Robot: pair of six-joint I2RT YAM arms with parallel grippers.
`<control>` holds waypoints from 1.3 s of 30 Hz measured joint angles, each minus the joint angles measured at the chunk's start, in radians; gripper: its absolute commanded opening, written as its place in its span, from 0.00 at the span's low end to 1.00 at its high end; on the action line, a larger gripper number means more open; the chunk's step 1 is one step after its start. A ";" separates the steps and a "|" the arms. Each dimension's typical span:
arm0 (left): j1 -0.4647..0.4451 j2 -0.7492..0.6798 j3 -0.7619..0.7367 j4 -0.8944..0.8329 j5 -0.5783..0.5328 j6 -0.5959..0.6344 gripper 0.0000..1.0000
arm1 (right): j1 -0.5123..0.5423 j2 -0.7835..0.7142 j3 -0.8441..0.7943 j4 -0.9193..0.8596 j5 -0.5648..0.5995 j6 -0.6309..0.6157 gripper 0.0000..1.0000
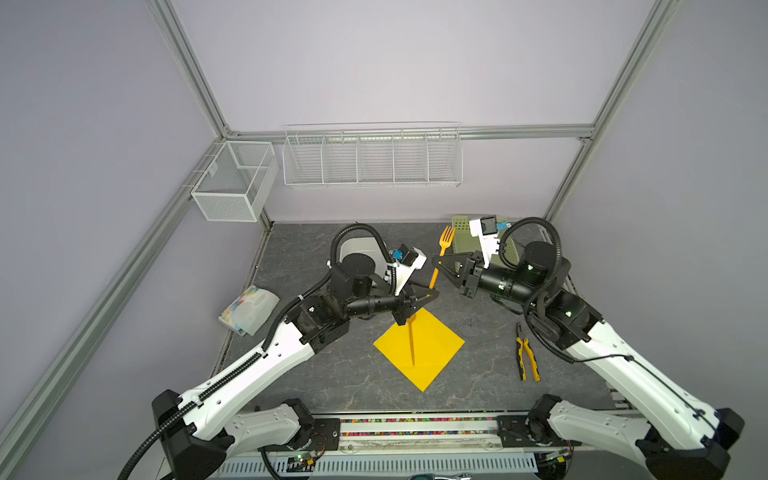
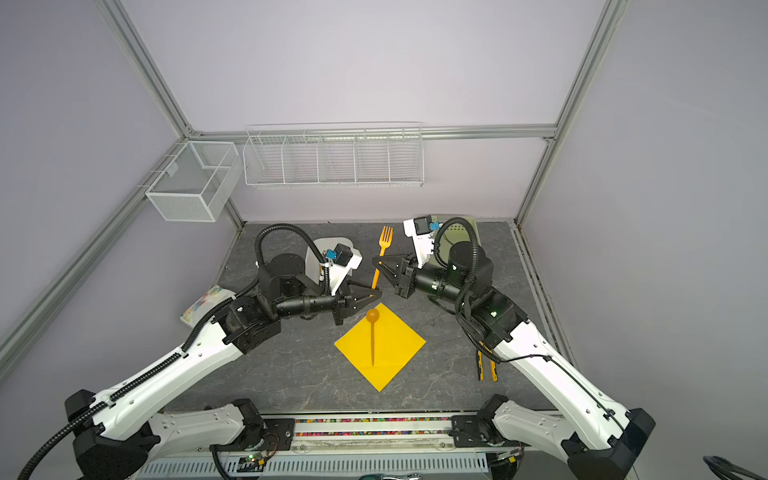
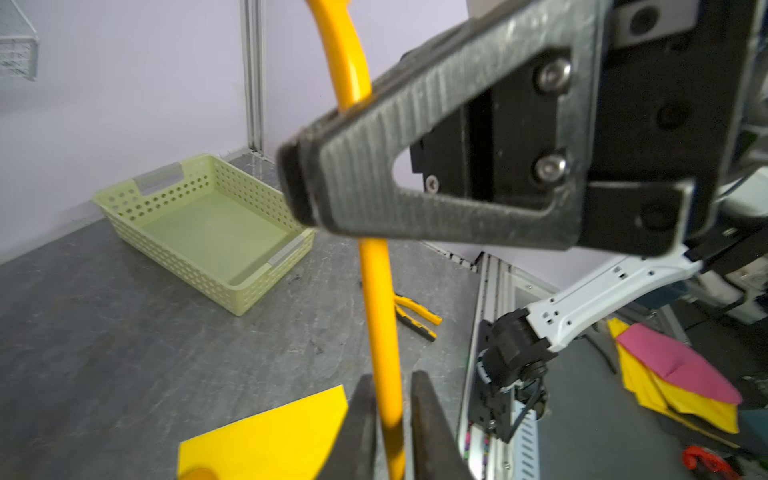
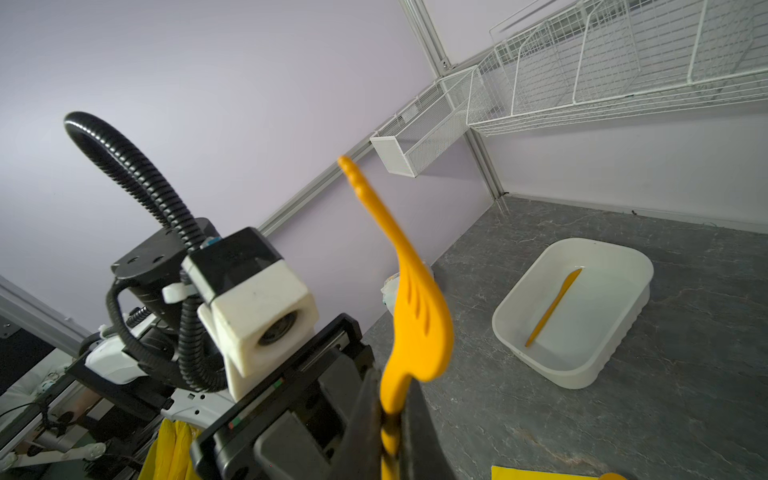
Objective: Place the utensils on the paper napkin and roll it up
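Far left, a printed packet lies by the table edge, with a mesh basket hung on the wall above it. Next along is the white tub at the back, and in it one orange knife lies slantwise on the floor.

Now the left pincer: its jaws stand slightly apart around the tail of the fork, and the left wrist view shows a sliver of gap on one side. Just in front of it the paper napkin lies flat mid-table, turned like a diamond with all four corners free. Its far corner is under that pincer and its near corner points at the front edge. The spoon rests on it, bowl at the far corner, handle running down the middle. There is bare table on either side of the sheet.

The fork is up in the air beyond the napkin's far corner, tines toward the back wall. The right pincer is clamped tight on its handle, coming in from the right. On the back wall hangs a long wire rack.

Behind the right arm, the green basket sits in the back corner, its pale floor in plain sight. Far right, pliers lie near the table's side edge, well apart from the napkin.
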 measured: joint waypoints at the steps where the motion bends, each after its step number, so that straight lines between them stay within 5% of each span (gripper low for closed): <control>1: 0.000 -0.003 0.000 0.000 0.012 -0.003 0.27 | 0.000 0.000 0.002 -0.005 -0.020 -0.006 0.07; 18: 0.000 -0.069 -0.024 0.166 0.433 -0.051 0.27 | 0.000 -0.082 0.029 0.007 -0.410 -0.072 0.07; 28: 0.000 -0.050 -0.035 0.237 0.542 -0.090 0.26 | 0.000 -0.081 0.029 0.079 -0.470 -0.035 0.07; 39: 0.000 -0.043 -0.047 0.261 0.571 -0.108 0.06 | 0.003 -0.080 0.029 0.095 -0.485 -0.019 0.07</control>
